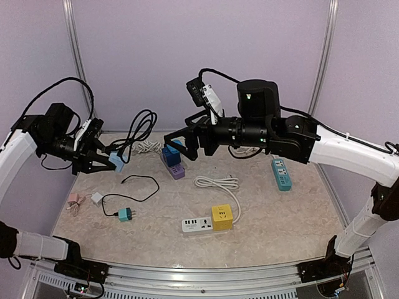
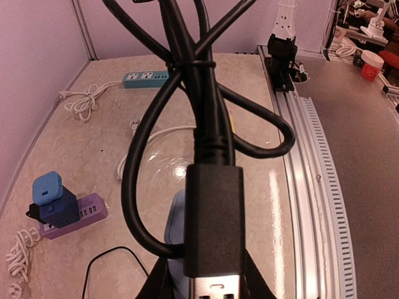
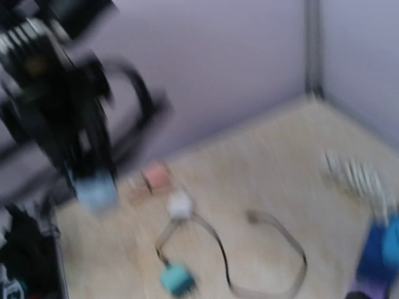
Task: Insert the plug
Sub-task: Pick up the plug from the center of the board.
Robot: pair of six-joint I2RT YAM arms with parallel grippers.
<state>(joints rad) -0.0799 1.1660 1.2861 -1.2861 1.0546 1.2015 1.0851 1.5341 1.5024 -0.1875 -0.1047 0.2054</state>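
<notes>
Beige tabletop [image 1: 262, 212], lilac walls [image 1: 156, 50]. USB plug [image 2: 214, 230] hangs clear of the table, right at the left claw [image 1: 105, 161]. That claw is pinched narrow on the blue charger [image 1: 116, 162]; black cable [image 1: 138, 128] loops away past its tips. Right claw [image 1: 181, 146] spread wide, empty, high above the table, likely staged to take the plug. Right wrist view too blurred to help.

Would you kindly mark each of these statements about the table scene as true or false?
1. The left gripper holds a light blue adapter. True.
2. The right gripper is shut on a cable. False: it is open and empty.
3. The yellow cube socket stands at the far edge of the table. False: it stands near the front, against the white power strip.
4. A teal plug lies on the table. True.
</notes>
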